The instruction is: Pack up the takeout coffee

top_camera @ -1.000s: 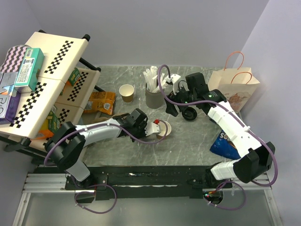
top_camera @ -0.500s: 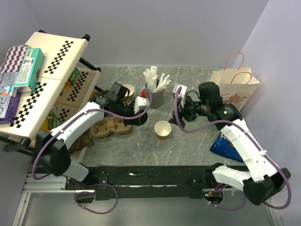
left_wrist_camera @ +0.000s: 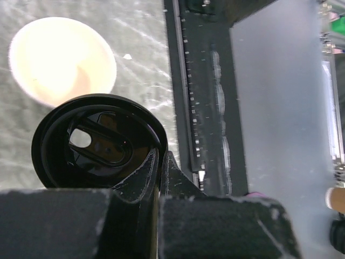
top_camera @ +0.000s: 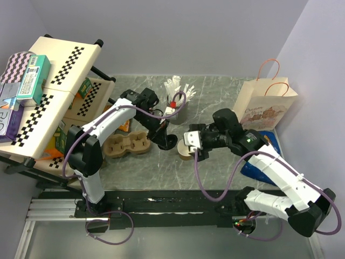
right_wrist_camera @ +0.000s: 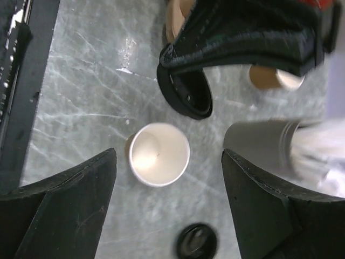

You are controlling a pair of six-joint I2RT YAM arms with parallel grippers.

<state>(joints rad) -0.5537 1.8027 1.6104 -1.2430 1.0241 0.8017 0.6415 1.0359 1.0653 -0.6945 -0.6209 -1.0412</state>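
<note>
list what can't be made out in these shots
- Second cup: right wrist view, mostly behind the left gripper.
- White sticks: right wrist view, blurred and cut by the right edge.
- Loose lid: right wrist view, blurred, at the bottom edge.
- Open cup: left wrist view, glare washes out its inside.

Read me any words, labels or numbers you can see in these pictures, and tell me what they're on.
"Cream", as far as it reads: pink script on the tan paper bag with orange handles; the rest is blurred.
Teal cardboard box at far left: print too small to read.
Black round plastic lid, brown paper cup: no text visible.
</note>
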